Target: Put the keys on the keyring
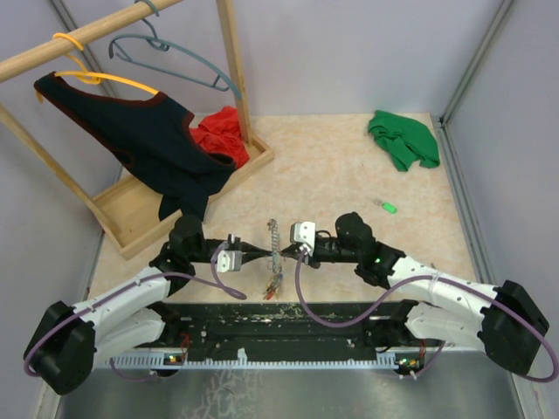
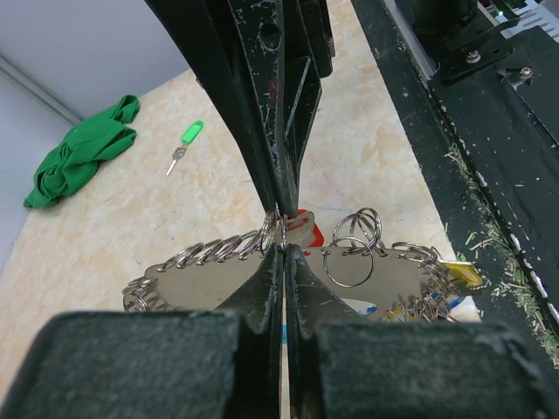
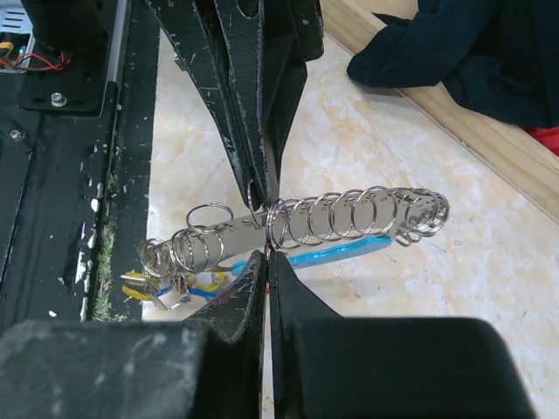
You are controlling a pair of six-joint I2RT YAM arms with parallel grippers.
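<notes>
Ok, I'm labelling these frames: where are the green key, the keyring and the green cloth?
green key [image 1: 390,208]: top view, on its green head.
keyring [image 3: 332,229]: right wrist view, on the coiled stretch.
green cloth [image 1: 402,138]: top view, middle of the heap.

The top external view looks down from high above the near edge and takes in the whole tabletop [image 1: 349,175]. The left wrist view faces right and the right wrist view faces left, each very close behind its own jaws. All three views share the keyring [image 1: 274,249] at near centre.
</notes>
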